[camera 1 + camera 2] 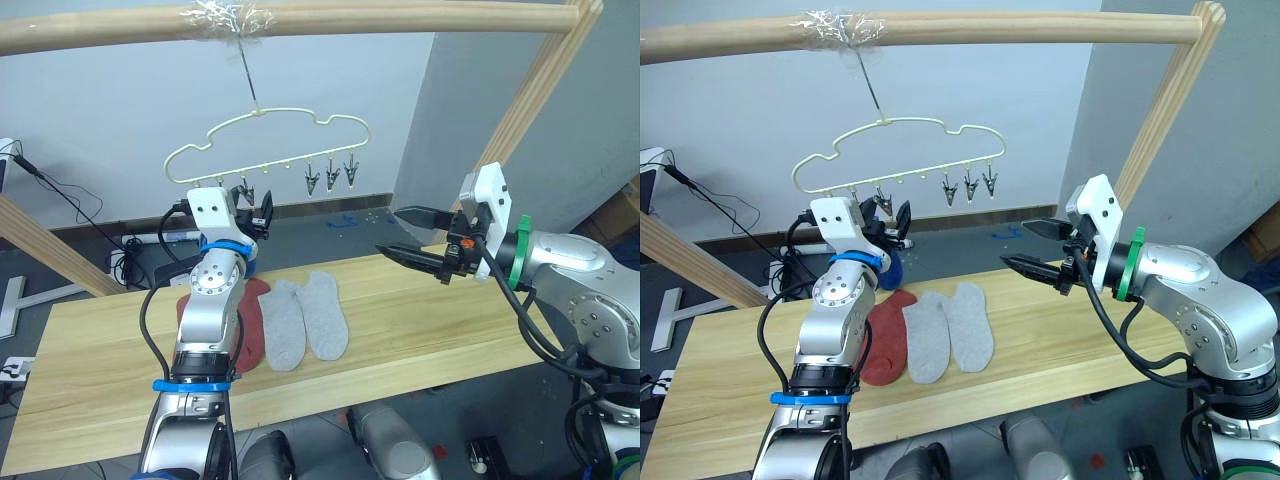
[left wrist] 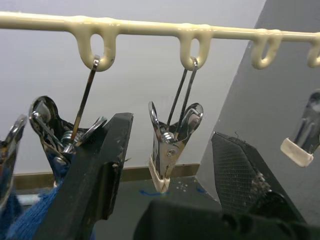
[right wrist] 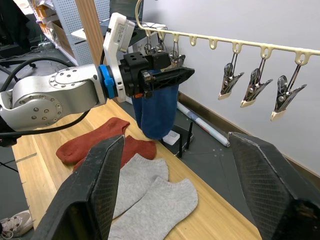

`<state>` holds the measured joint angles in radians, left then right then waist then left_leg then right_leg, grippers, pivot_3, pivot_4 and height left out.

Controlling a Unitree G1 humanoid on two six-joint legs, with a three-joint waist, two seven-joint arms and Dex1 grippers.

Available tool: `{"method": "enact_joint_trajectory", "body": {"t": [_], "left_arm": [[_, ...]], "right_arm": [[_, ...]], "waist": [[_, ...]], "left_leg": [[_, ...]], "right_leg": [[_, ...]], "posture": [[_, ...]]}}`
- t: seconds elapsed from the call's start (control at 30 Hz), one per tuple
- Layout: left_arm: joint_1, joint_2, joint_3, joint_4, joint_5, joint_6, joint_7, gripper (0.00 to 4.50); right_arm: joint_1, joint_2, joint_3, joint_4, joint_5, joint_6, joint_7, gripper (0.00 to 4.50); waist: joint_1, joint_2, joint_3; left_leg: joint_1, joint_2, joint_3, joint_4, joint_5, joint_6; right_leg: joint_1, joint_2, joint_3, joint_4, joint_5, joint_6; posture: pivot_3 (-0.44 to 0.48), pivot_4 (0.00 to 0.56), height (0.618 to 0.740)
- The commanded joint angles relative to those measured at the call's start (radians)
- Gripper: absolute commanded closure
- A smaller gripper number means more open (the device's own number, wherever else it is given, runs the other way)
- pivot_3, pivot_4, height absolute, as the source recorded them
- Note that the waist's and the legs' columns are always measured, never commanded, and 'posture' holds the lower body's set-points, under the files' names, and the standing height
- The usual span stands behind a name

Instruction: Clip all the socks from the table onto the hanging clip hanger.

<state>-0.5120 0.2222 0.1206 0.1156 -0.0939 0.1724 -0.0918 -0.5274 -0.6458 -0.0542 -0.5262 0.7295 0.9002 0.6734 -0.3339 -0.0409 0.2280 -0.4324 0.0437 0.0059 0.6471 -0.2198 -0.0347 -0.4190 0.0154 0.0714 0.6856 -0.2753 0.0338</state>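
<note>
Twice noted a pair lying on the surface [image 1: 450, 330]: first two light grey socks [image 1: 305, 318], flat and side by side, touching along their edges, toes toward the near edge; then two rust-red socks [image 3: 107, 145] just beside them on the robot's left, overlapping each other. Saw soft knit on all four, short ankle cut. Found the light wood planks bare toward the right end.

Found the clip hanger [image 2: 145, 26] hung by its metal hook from the round wooden pole [image 1: 400, 18], under a wad of clear tape [image 1: 225, 15]. Noted thin pale yellow wire, cloud-shaped on top, with small loops along the bottom bar carrying silver clips. Counted three free clips [image 3: 252, 87] at the bar's right end, hanging closed and holding nothing.

Saw blue sock [image 3: 157, 112] hanging toe-down from clips at the bar's left end; could not tell whether one or two.

Found the left hand [image 3: 167, 77] raised to the bar beside that blue knit, parted partway, with one silver clip [image 2: 170, 150] hanging in the gap between its fingers [image 2: 100, 175] and touching neither. Gripped nothing.

Found the right hand [image 1: 390, 232] above the surface's right part, well apart from the socks, spread wide and holding nothing.
</note>
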Motion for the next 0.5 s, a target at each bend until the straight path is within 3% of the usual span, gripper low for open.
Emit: {"method": "enact_joint_trajectory", "body": {"t": [0.03, 0.5], "left_arm": [[-0.036, -0.007, 0.021, -0.022, -0.012, 0.004, 0.017, 1.65], [-0.084, -0.02, 0.04, -0.015, -0.034, 0.07, 0.035, 1.65]], "right_arm": [[-0.007, -0.011, -0.015, -0.034, 0.017, -0.007, 0.0, 1.04], [0.0, -0.012, -0.014, -0.037, 0.016, -0.005, -0.004, 1.04]], "waist": [[0.0, 0.0, 0.0], [0.0, 0.0, 0.0]], "left_leg": [[0.0, 0.0, 0.0, 0.0, 0.0, 0.0], [0.0, 0.0, 0.0, 0.0, 0.0, 0.0]], "right_leg": [[0.0, 0.0, 0.0, 0.0, 0.0, 0.0], [0.0, 0.0, 0.0, 0.0, -0.001, 0.001]], "posture": [[-0.416, 0.221, 0.74], [-0.421, 0.22, 0.74]]}}
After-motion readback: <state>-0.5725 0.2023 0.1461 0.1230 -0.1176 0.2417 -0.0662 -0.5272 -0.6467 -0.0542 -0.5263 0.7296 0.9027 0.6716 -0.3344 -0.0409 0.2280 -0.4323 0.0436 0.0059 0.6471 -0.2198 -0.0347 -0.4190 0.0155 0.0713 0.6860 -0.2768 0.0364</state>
